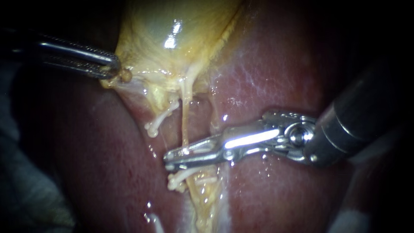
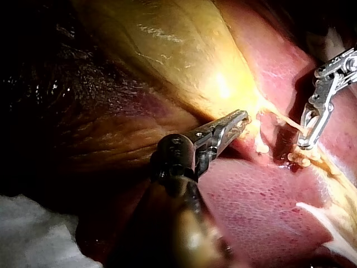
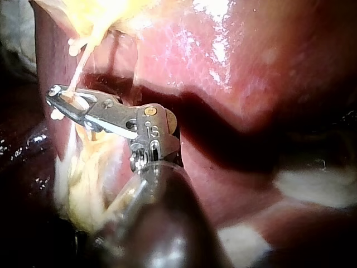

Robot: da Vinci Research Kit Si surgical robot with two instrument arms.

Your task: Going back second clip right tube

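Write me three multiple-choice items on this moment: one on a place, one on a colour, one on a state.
1. Where is the tip of the right instrument?
A. At the thin tube below the gallbladder.
B. On the gallbladder's top.
C. Clear of all tissue.

2. The gallbladder looks:
A. blue.
B. yellowish.
C. black.

3. The jaws of the left instrument are:
A. open, clear of tissue.
B. hidden.
C. shut on the gallbladder's edge.

Key:
1 A, the tube crosses its tip.
2 B, it is yellow against the red liver.
3 C, both jaws pinch a fold of it.
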